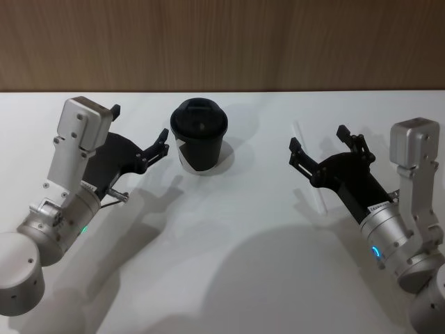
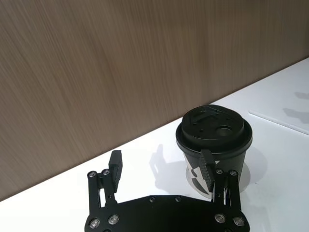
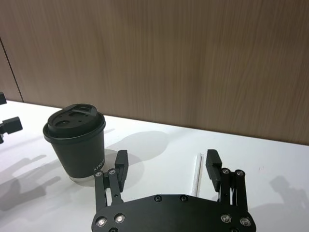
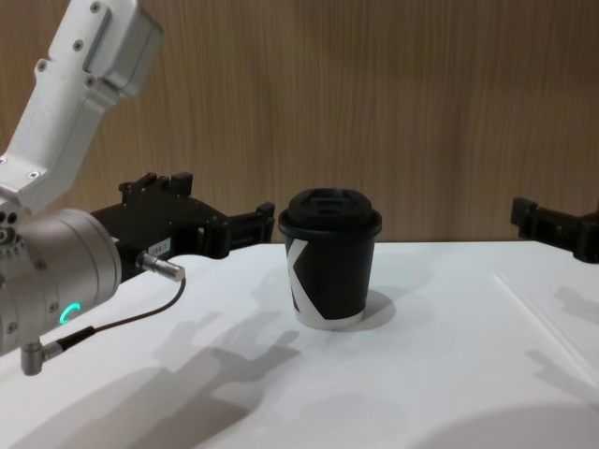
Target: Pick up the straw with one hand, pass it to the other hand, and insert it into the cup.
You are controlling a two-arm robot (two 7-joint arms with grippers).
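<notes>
The black lidded cup [image 1: 199, 136] stands upright on the white table [image 1: 229, 278], toward the back and near the middle. It also shows in the chest view, cup [image 4: 330, 271]. My left gripper [image 1: 141, 125] hovers open just left of the cup, with one finger close to the cup's side in the left wrist view [image 2: 161, 162]. The white straw [image 1: 322, 200] lies flat on the table to the right. My right gripper [image 1: 318, 141] is open above it; in the right wrist view the straw [image 3: 197, 171] lies just inside one finger of that gripper [image 3: 167, 159]. Neither gripper holds anything.
A wood-panelled wall [image 1: 222, 42] runs along the table's far edge, close behind the cup. The table's front half is bare white surface with only the arms' shadows on it.
</notes>
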